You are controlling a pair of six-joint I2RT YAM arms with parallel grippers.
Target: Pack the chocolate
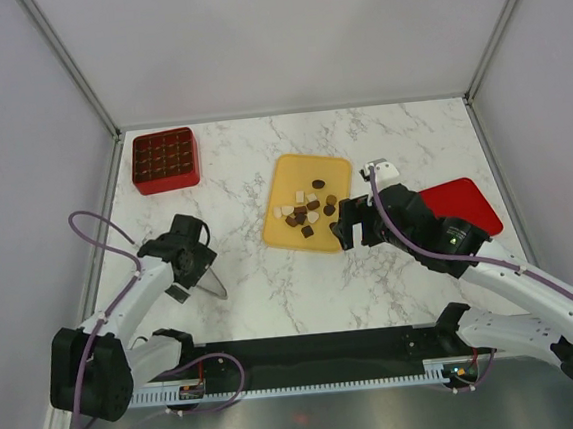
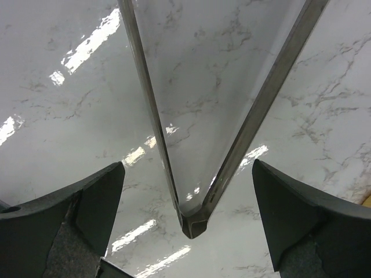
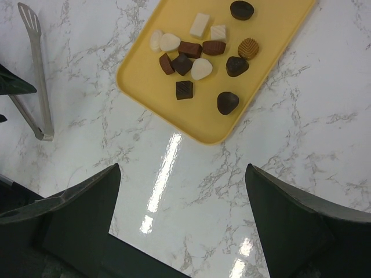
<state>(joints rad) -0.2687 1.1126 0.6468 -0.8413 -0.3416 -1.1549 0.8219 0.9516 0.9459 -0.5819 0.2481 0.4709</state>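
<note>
Bright, even light from overhead lays white glare streaks across the marble table (image 3: 165, 174), shadows are faint and soft-edged, and all three views look sharp.

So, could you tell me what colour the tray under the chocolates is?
Yellow tray; clearest in the right wrist view.

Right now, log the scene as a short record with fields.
chocolates: loose on the tray, none held
tray: yellow, central
box: red, gridded, far left; contents unclear
lid: red, flat, right of the tray
tongs: flat on the table, under the left claw, ungripped
left claw: open, empty
right claw: open, empty, over bare table just short of the tray
</note>
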